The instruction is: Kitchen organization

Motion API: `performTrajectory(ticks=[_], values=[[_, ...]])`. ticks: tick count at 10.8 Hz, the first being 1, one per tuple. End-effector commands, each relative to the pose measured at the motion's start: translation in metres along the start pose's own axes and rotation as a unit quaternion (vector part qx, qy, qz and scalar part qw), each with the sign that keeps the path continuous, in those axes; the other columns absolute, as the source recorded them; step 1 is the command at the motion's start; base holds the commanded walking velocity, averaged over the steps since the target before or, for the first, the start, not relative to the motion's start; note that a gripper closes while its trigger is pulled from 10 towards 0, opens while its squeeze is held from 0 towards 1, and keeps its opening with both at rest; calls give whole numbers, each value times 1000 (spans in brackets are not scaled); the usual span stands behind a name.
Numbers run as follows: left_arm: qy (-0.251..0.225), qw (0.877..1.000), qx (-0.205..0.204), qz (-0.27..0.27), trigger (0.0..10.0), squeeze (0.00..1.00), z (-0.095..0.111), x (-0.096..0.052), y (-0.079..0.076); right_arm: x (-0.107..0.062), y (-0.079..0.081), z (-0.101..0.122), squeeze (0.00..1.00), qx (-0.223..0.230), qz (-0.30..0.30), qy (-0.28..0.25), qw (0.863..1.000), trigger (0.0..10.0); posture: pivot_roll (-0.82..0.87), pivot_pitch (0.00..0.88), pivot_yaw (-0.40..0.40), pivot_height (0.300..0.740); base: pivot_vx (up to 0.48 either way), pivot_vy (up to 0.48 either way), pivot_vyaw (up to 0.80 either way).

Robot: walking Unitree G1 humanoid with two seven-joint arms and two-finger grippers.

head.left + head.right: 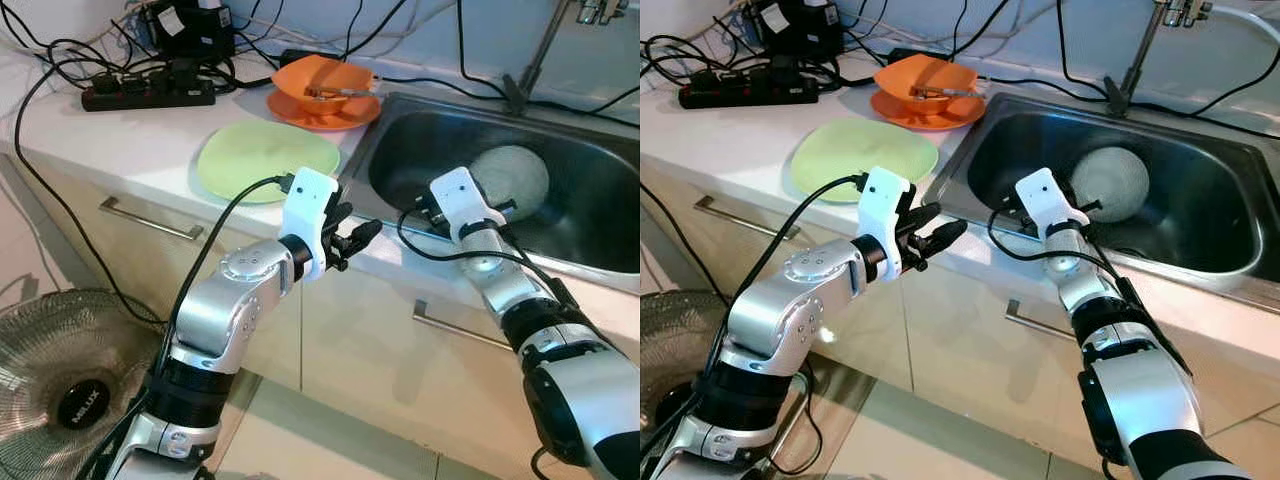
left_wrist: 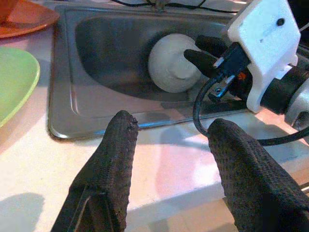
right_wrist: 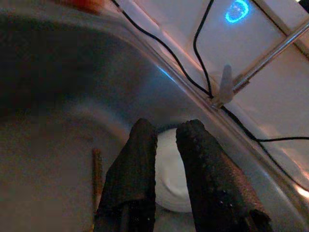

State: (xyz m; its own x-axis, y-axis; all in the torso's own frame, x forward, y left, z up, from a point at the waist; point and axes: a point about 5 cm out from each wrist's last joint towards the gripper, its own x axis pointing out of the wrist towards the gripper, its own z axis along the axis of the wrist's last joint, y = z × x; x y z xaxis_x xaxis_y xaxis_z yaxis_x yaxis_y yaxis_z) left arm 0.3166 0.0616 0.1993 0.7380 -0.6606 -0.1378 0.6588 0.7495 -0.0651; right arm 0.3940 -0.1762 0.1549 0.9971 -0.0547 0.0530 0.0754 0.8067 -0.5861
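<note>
A white bowl (image 1: pixel 512 176) lies upside down in the steel sink (image 1: pixel 585 262). My right gripper (image 1: pixel 503 209) hovers slightly open over the sink's near rim, above the bowl; in the right wrist view the bowl (image 3: pixel 169 169) shows in the narrow gap between the fingers. My left gripper (image 1: pixel 358 233) hovers open over the counter's front edge, just left of the sink, with nothing between its fingers (image 2: pixel 118 150). A light green plate (image 1: pixel 265 160) lies flat on the counter behind it.
An orange bowl (image 1: pixel 320 80) holding a utensil sits on an orange plate (image 1: pixel 300 110) at the sink's far left corner. A power strip (image 1: pixel 150 95) with tangled cables lies at the back left. The faucet (image 1: pixel 540 50) rises behind the sink. A fan (image 1: pixel 70 390) stands on the floor.
</note>
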Motion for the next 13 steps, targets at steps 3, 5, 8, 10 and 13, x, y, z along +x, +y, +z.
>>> performTrajectory(ticks=[3,5,8,10,13], values=[[-50,996,28,62,10000,0,15,0,13,5,5,41,0,136,38,-87,986,10000,157,75,-21,740,0,0,0],[-84,989,30,120,10000,0,23,-2,26,3,10,63,0,231,70,-130,962,10000,150,73,-21,740,0,0,0],[-119,966,41,225,10000,0,39,-18,66,-7,21,71,0,305,100,-146,936,10000,144,72,-20,740,0,0,0],[-115,948,23,296,10000,0,35,-40,99,-14,28,67,0,316,112,-136,932,10000,146,74,-19,740,0,0,0],[-97,936,-53,335,10000,1000,20,-60,120,-17,30,65,0,319,118,-126,932,10000,151,79,-18,740,0,0,0]])
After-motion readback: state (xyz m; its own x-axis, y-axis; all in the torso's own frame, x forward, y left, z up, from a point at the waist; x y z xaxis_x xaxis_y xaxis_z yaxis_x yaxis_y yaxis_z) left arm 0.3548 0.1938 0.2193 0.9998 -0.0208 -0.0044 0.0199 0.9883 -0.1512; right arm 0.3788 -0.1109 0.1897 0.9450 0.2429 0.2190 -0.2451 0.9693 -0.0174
